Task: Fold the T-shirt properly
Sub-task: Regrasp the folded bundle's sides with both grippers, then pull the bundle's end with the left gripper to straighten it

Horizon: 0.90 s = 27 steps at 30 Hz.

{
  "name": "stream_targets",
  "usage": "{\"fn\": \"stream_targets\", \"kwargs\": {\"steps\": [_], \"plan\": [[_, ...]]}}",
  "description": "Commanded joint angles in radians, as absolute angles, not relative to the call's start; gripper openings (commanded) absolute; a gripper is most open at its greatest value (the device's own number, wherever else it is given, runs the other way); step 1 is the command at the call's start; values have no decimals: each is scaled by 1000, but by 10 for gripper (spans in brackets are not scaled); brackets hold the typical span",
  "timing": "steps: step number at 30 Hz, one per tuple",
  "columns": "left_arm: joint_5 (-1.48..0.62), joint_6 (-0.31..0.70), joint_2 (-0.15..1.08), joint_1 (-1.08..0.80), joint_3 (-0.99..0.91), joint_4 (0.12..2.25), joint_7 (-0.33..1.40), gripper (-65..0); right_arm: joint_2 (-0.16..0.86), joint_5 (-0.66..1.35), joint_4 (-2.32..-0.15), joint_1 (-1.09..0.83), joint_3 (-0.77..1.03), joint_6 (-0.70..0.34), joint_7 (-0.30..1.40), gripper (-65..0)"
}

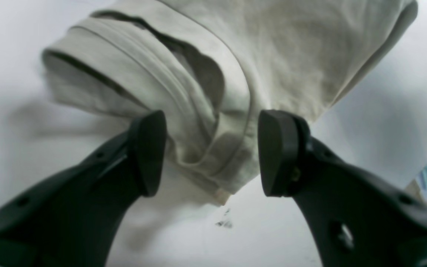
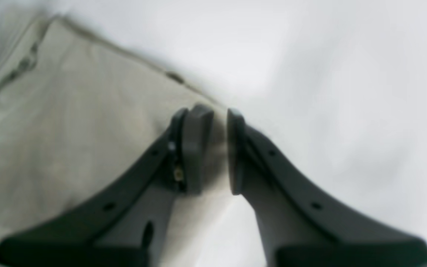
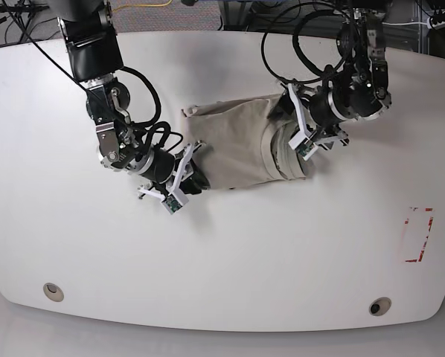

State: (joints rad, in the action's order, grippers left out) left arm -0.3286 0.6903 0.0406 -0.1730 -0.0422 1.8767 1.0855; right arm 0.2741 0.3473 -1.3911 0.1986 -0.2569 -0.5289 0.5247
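The T-shirt [image 3: 237,141] lies bunched in a partly folded heap near the middle of the white bench [image 3: 230,253], and both arms are on it. In the base view its long axis runs across the picture, from the right hand [image 3: 195,172] at its lower-left corner to the left hand [image 3: 301,132] at its rolled, layered end. From the right wrist camera, the right hand [image 2: 219,148] has its jaws drawn narrow, pinching the edge of the beige cloth [image 2: 69,129] between the pads. From the left wrist camera, the left hand [image 1: 211,152] stands wide, its two pads straddling a folded hem of the shirt [image 1: 206,96] without closing on it. The cloth is wrinkled, with several layers stacked at that end.
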Motion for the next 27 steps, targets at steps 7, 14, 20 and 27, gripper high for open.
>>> {"fn": "stream_targets", "kwargs": {"steps": [7, 14, 20, 27], "plan": [[-237, 696, 61, -110, -15, 1661, 943, -285, 269, 300, -1351, 114, -219, -556, 395, -549], [-168, 694, 82, 44, 70, 1422, 849, -285, 269, 285, -1363, 5, -162, -556, 332, -549], [-128, 696, 82, 186, 76, 1317, 811, -285, 269, 282, -1438, -90, -133, -556, 331, -549], [-120, 698, 104, 326, 87, 1303, 814, -285, 268, 282, -1517, -170, -133, -549, 334, -549]]}}
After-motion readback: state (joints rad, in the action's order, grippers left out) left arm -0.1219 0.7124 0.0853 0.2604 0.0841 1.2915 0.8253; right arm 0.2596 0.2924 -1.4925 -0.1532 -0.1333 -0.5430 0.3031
